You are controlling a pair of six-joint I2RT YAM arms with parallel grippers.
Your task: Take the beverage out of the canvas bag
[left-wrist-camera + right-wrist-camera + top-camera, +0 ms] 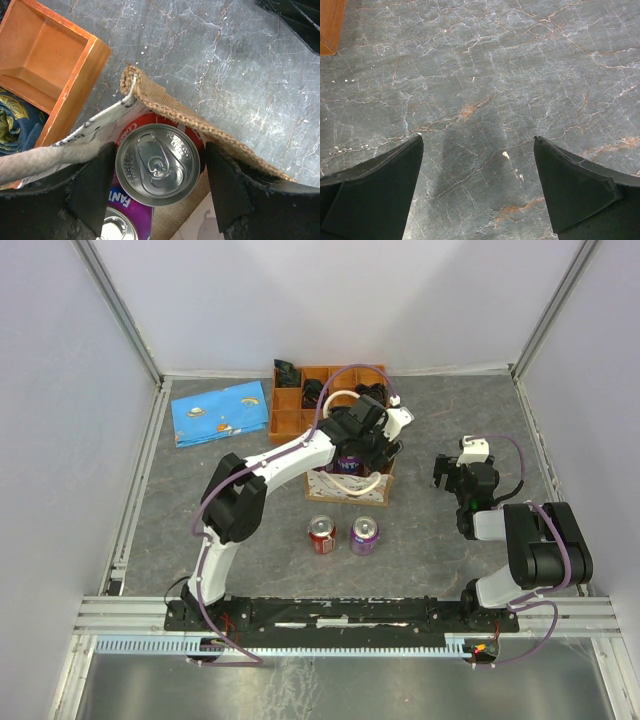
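The red can [157, 165], upright in the canvas bag [160, 100], is flanked closely by the left fingers [95, 190], though whether it is pinched cannot be told, so a firm squeeze should be ensured before it is lifted straight up, while the right fingers [370, 195] are spread wide.

You get even, bright overhead light with a soft shadow on the desk [470, 75], a mild sheen atop the can [157, 165], and slightly blurred jaws.
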